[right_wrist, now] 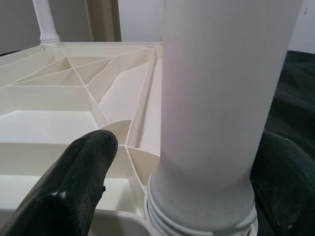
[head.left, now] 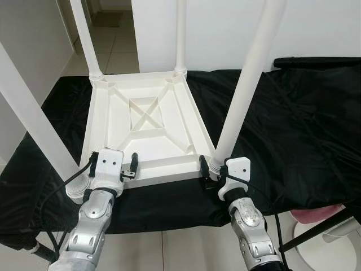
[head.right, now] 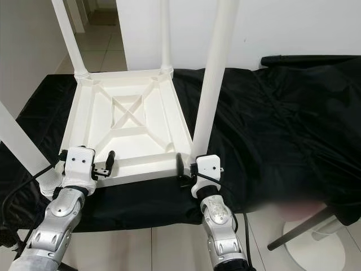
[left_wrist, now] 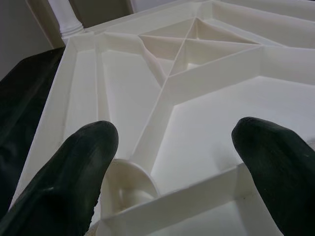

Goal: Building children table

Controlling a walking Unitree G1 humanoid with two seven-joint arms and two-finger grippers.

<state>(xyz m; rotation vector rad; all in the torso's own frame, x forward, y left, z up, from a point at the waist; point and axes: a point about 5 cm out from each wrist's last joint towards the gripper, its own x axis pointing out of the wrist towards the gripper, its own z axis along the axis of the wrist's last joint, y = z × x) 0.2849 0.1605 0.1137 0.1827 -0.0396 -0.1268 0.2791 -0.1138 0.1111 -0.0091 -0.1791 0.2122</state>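
White children's table (head.left: 141,121) flipped upside down on a black cloth (head.left: 293,124), ribbed underside up, a leg screwed into each corner. Left gripper (head.left: 131,167) at the near edge by the near left corner, fingers (left_wrist: 69,177) spread wide over the rim beside a round boss, gripping nothing. Right gripper (head.left: 207,171) at the near right corner, fingers (right_wrist: 74,187) set either side of the base of the near right leg (head.left: 240,96), open around it, not closed on it. Pink object (head.left: 313,214) past the cloth's near right edge
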